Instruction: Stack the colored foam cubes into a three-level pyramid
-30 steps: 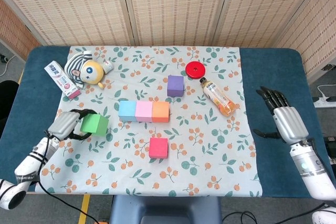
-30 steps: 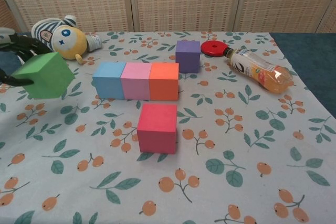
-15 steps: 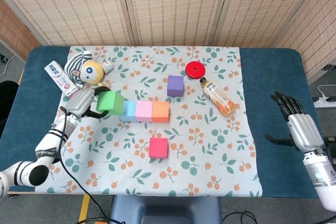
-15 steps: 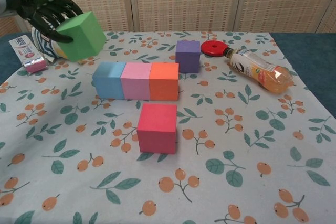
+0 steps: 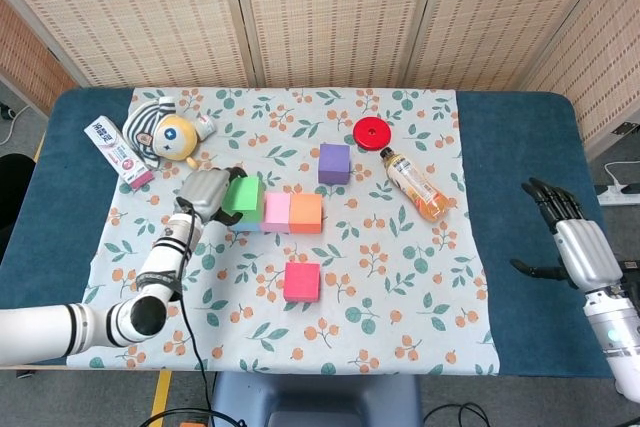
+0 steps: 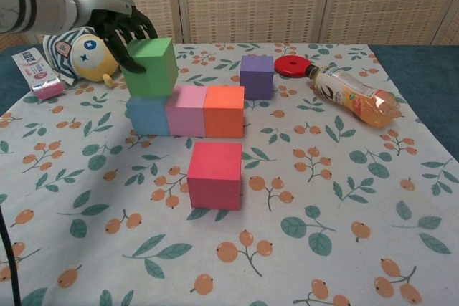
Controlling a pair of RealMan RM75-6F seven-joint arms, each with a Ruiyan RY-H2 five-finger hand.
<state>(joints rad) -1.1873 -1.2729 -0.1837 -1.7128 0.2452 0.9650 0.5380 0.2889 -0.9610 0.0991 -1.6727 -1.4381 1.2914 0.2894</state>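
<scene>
Chest view, from the left: a box [image 6: 36, 74] lies across the left edge of the floral cloth [image 6: 344, 198], with a plush toy [image 6: 82, 51] at its 3 o'clock. Next comes the left hand [image 6: 125, 30], its fingers wrapped around the green cube [image 6: 151, 67], which sits over the blue cube [image 6: 149, 115]; whether it rests fully on it or hangs just above I cannot tell. Blue, the pink cube [image 6: 186, 110] and the orange cube [image 6: 224, 111] stand touching in a row. At 6 o'clock of that row, apart from it, stands the red cube [image 6: 214, 175]. At 1 o'clock of orange sits the purple cube [image 6: 257, 76], separate from the row. Beyond it lies a red disc [image 6: 291, 65], and just beside that a bottle [image 6: 351, 95] on its side, cap toward the disc. In the head view, the right hand [image 5: 580, 247] is at the far 3 o'clock edge, over the bare table and well apart from every cube, fingers spread and holding nothing.
</scene>
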